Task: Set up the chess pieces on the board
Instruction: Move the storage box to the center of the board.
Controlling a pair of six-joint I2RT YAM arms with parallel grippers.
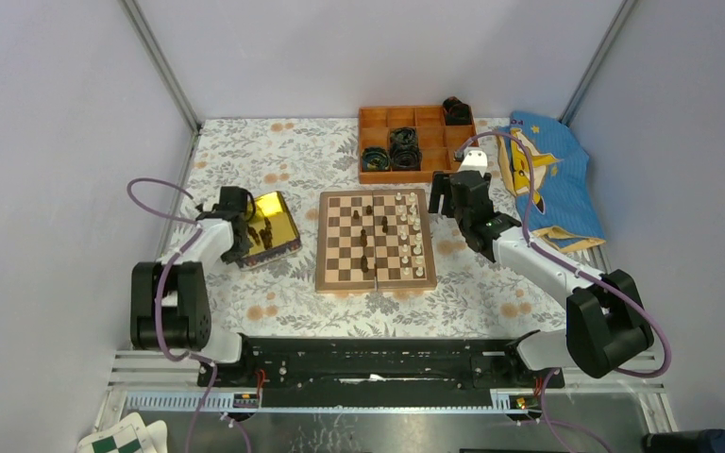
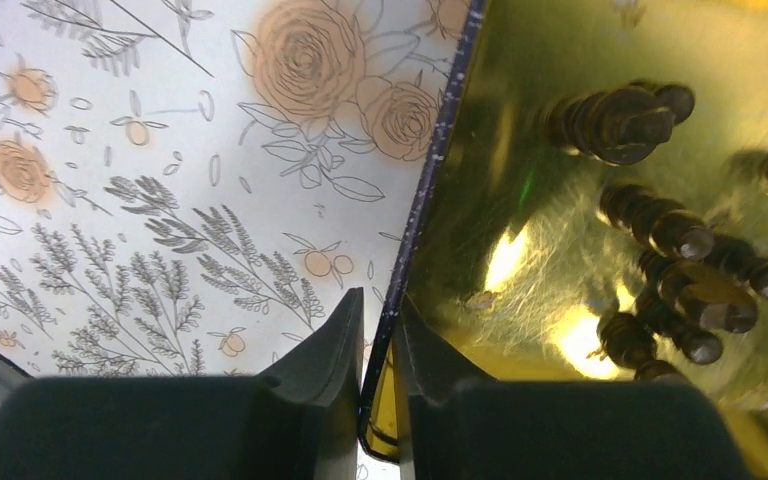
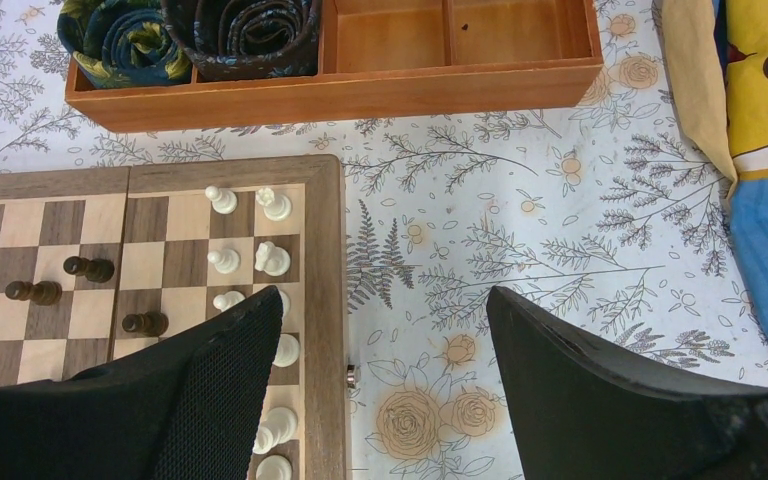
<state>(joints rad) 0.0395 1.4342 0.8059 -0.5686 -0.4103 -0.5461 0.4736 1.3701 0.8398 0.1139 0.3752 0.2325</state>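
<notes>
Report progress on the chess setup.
Done: cream pieces stand along the right side of the board. Partly: a few dark pieces stand mid-board. In hand: left gripper shut on the rim of the gold tray; right gripper open, holding nothing. Left: the dark chessmen in that tray.

Left claw (image 2: pixel 380 322) pinches rim of gold tray (image 2: pixel 505 150) holding dark chess pieces (image 2: pixel 622 122)

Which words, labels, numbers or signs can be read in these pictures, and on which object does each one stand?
No text reads clearly in any view.
blue cartoon cloth: a few yellow letters near its far edge, too small to read.
board, gold tray, orange box: no lettering visible.
</notes>
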